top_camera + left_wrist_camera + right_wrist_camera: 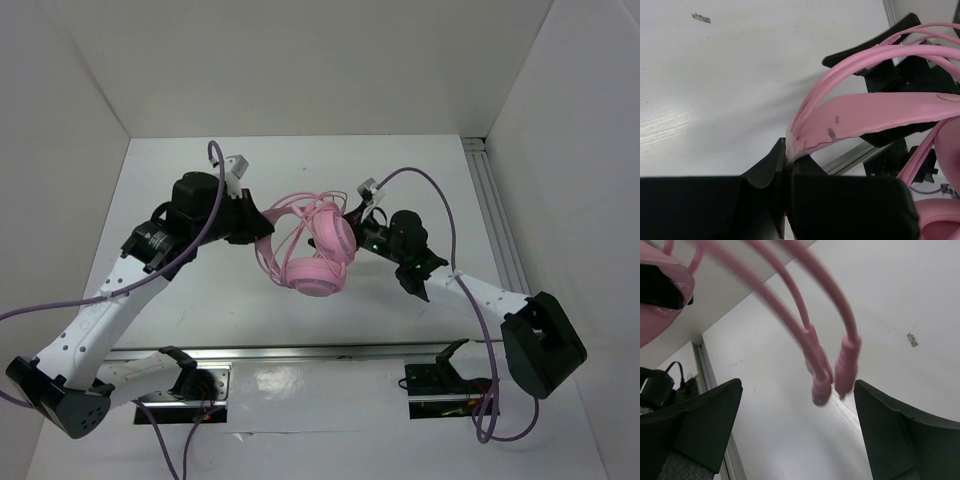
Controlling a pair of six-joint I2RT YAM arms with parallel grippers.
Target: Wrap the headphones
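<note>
Since the cord (272, 240) already loops several times around the headphones (318, 262), which hang between my arms over the middle of the table (430, 180), I judge the wrap mostly done. My left gripper (788, 165) pinches the headband (875, 112). My right gripper (797, 390) gapes wide around the loose plug ends (832, 375), which are not yet tucked.

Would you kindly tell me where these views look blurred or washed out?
Right wrist: the cord plugs are smeared, unfocused; left wrist: the table glares white at left, headband fairly sharp; top external: evenly lit, headphones crisp.
</note>
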